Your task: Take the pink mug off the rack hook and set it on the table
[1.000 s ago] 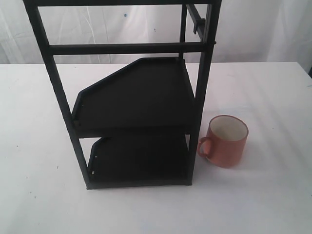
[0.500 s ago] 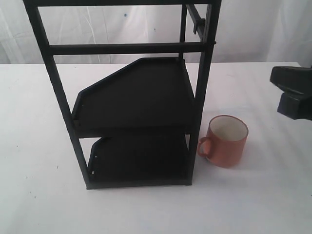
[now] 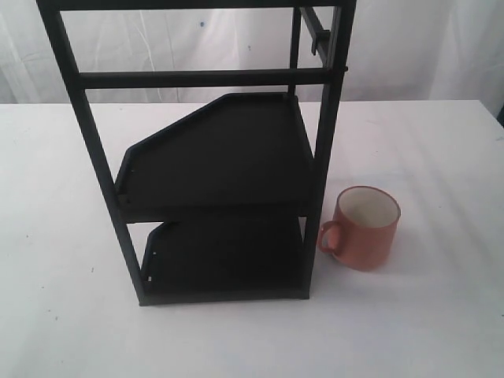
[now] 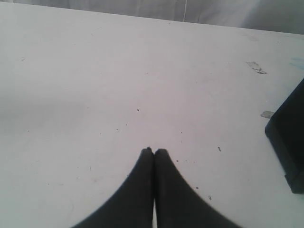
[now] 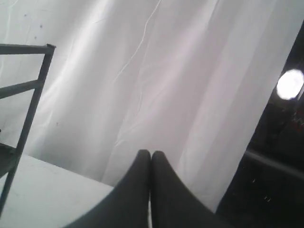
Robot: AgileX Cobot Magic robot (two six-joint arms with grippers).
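Observation:
The pink mug [image 3: 364,228] stands upright on the white table [image 3: 425,315], just right of the rack's front right post, handle toward the post. The rack hook [image 3: 316,31] sticks out from the upper side bar, bare. Neither gripper shows in the exterior view. In the left wrist view my left gripper [image 4: 154,151] is shut and empty over bare table, with a corner of the black rack [image 4: 289,137] at the frame's edge. In the right wrist view my right gripper [image 5: 150,153] is shut and empty, facing the white curtain, with the rack frame [image 5: 28,109] at one side.
The tall black rack [image 3: 213,157] with two black shelves stands mid-table. A white curtain [image 3: 409,47] hangs behind the table. A bright lamp [image 5: 289,83] and dark surroundings lie beyond the curtain's edge in the right wrist view.
Half a second ago the right arm showed at the right edge of the exterior view; it has since left that view. The mug and rack have not moved.

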